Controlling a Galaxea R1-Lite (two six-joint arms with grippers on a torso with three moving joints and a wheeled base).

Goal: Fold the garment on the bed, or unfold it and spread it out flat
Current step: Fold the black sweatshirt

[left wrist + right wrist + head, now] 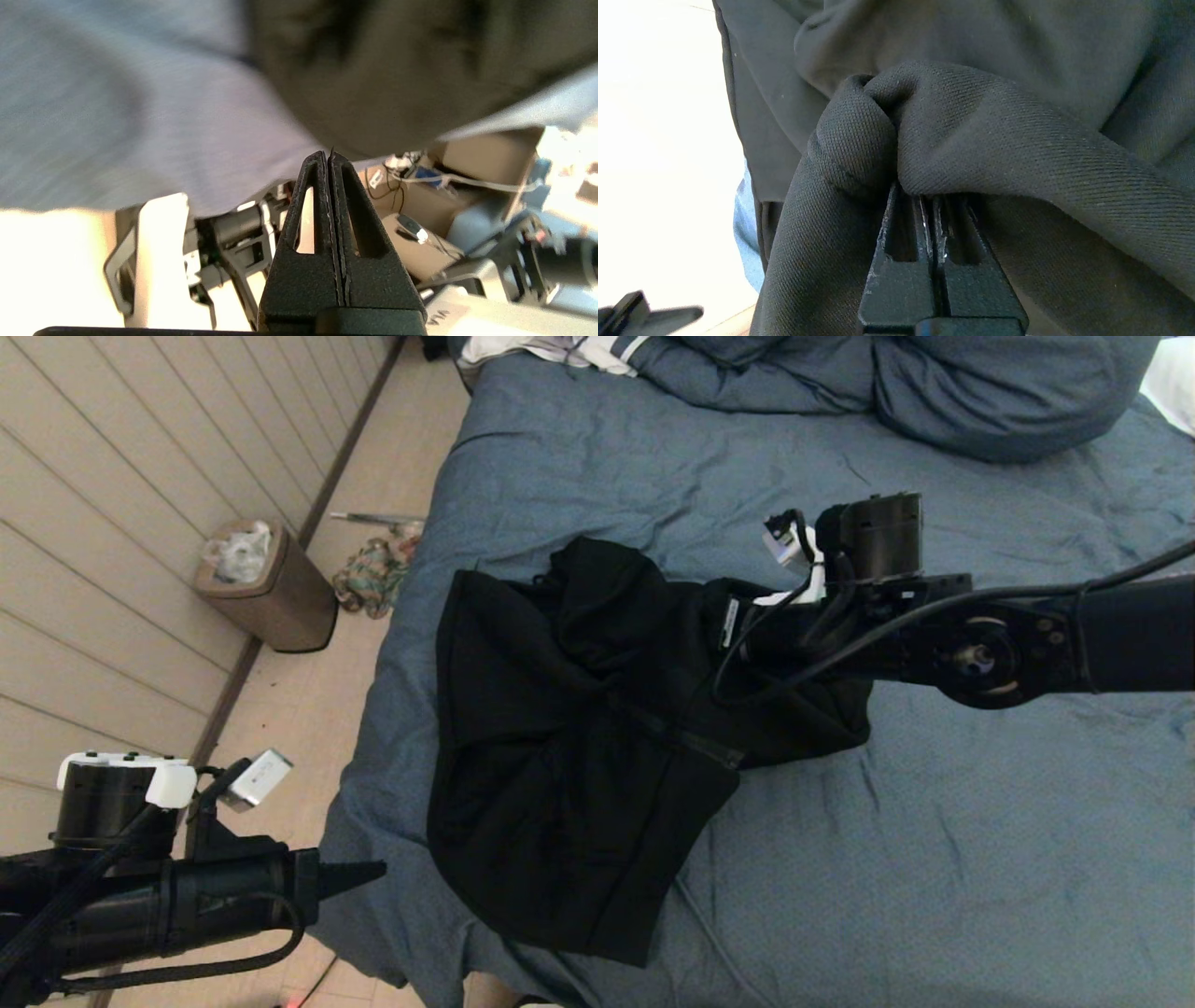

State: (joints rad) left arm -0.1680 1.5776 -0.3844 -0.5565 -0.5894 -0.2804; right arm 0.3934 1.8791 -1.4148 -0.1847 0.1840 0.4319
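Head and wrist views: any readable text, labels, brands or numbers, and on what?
Only "VLA" can be read.
White neck label on the garment: print too small to read.
Pale casing in the left wrist view: dark lettering at its edge, reading "VLA".

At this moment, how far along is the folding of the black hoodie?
Partly done: the garment lies bunched on the bed, one side doubled over the zip, not yet neat. In hand: the right hand is shut on a fold of fabric. The left hand is shut, empty, off the bed edge. Left: flattening and final folds.
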